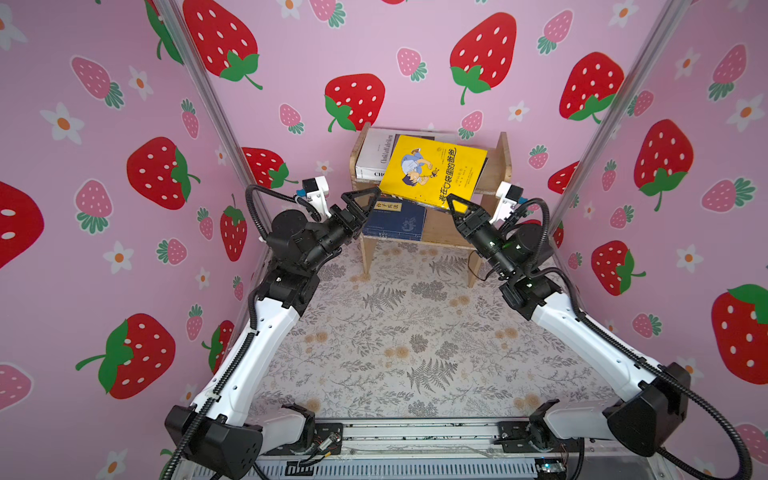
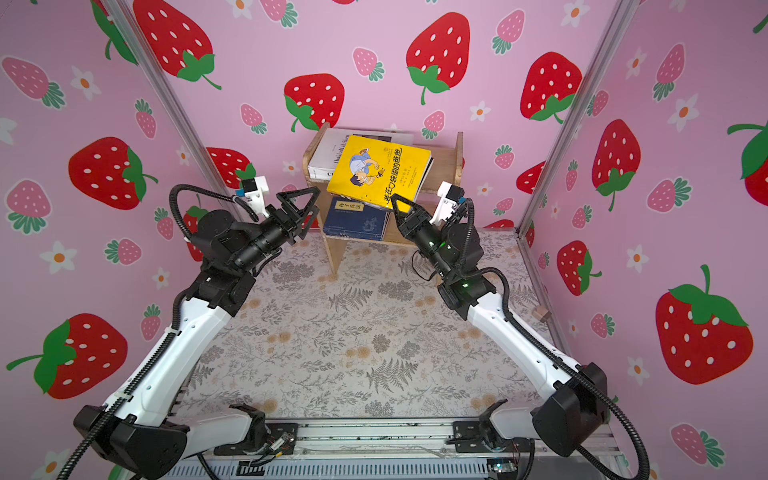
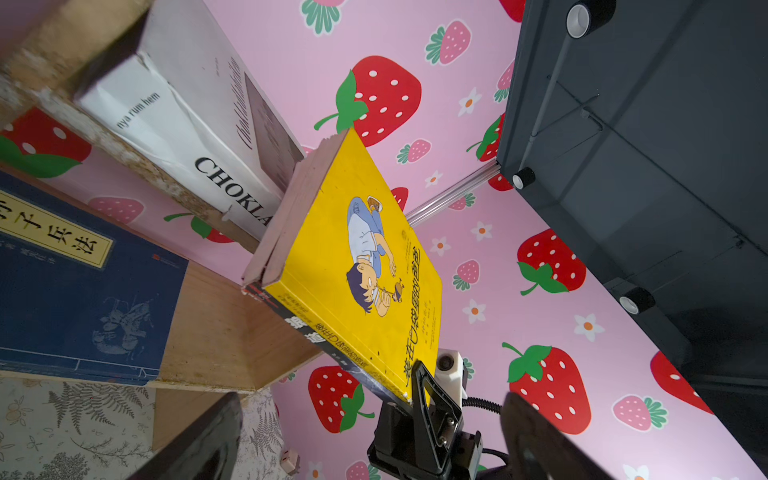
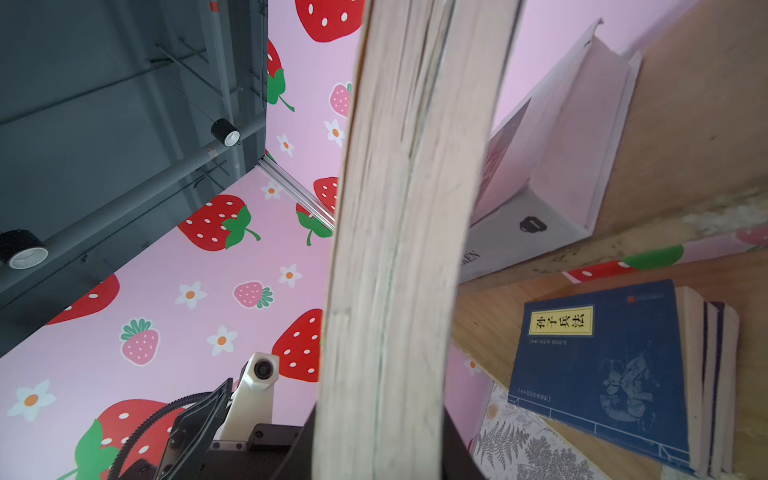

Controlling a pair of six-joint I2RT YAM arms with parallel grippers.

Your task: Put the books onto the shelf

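— Well, tool status?

— Right tool [image 1: 454,206]: clamped on a near corner of the yellow cartoon-cover paperback [image 1: 432,170]. A black-spined book [image 3: 332,347] appears to be pinched beneath it. Left tool [image 2: 306,210]: jaws wide apart, empty, just beside the load's other near corner.

— Position of the load?

— Tilted over the upper tier of the small light-wood shelf [image 1: 503,156]. Its far end seems to rest against the thick white book [image 1: 376,153], and its near end overhangs the front. The navy books [image 1: 395,220] lie stacked flat on the lower tier. No book shows on the floral-cloth worktop [image 1: 415,332].

— Step in hand?

— Judged to be the final placement. The next move calls for pushing the load fully in, laying it down, then releasing.

— Legible writing?

— Yellow cover: "装在口袋里的爸爸". White book: "CHOKLA", "nya rum hem". Yellow title label [image 4: 561,320] on the top navy book: "孙子兵法".
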